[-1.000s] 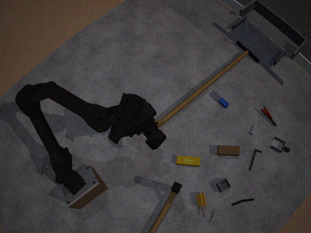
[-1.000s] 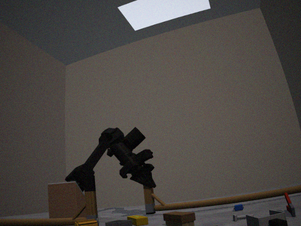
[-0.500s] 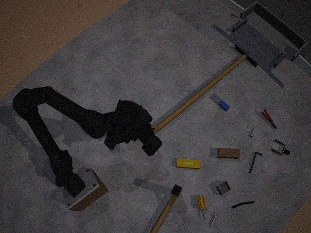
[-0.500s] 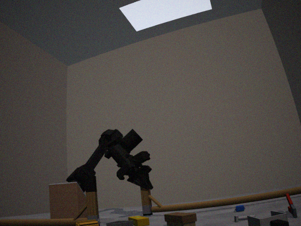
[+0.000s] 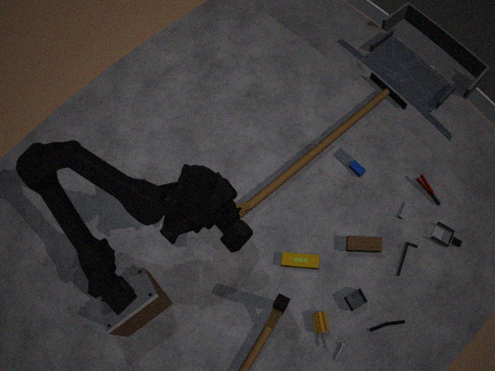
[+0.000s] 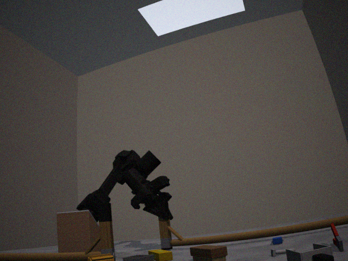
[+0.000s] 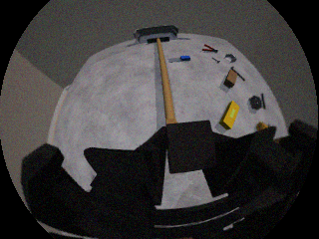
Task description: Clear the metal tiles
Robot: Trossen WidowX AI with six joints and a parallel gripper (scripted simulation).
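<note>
Scraper (image 5: 315, 149): near end hidden under the gripper (image 5: 239, 208) in top view; blade lies in shadow at the plate's (image 5: 404, 76) near edge. Tiles: cannot be made out on the plate or in the catch box (image 5: 439, 42). Second handle (image 5: 261, 338) is cut off by the bottom edge. Wrist view: fingers block the scraper's near end; far-end clutter too small to identify.

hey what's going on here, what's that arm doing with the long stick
The robot arm's gripper is shut on the near end of a long wooden scraper. The scraper's dark blade sits at the near edge of the steel plate, with the catch box at the plate's far end. No tiles can be made out on the plate. The scraper hasn't been laid down yet. A second long-handled tool and other small items lie nearby.
</note>
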